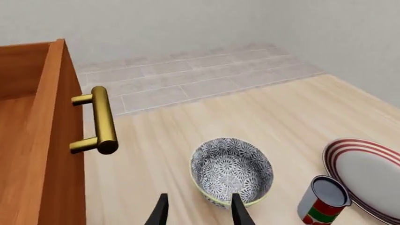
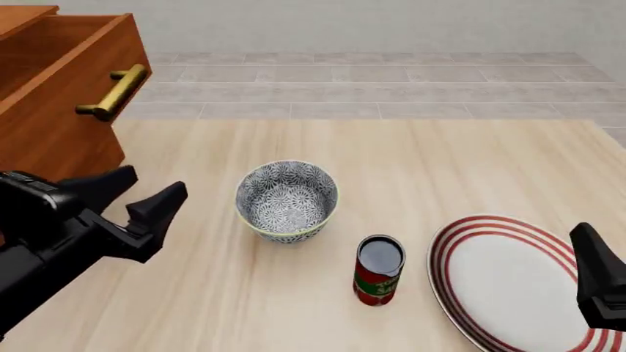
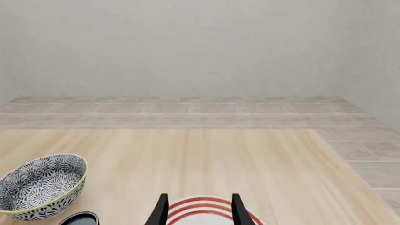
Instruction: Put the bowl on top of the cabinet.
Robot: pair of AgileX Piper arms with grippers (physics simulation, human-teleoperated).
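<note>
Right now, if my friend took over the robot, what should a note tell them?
Left gripper: open, holding nothing, near the bowl on the cabinet side.
Right gripper: open, holding nothing, above the plate.
The bowl stands upright on the table, a can close by. The cabinet is at far left, a drawer pulled out.
Done: nothing yet.
Left: grasp the bowl, lift it, set it atop the cabinet.

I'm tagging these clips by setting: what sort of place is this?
Likely a simulated kitchen or dining corner: a bowl, a red-striped plate and a can sit on a pale wooden table beside a wooden cabinet, with bare walls behind.
</note>
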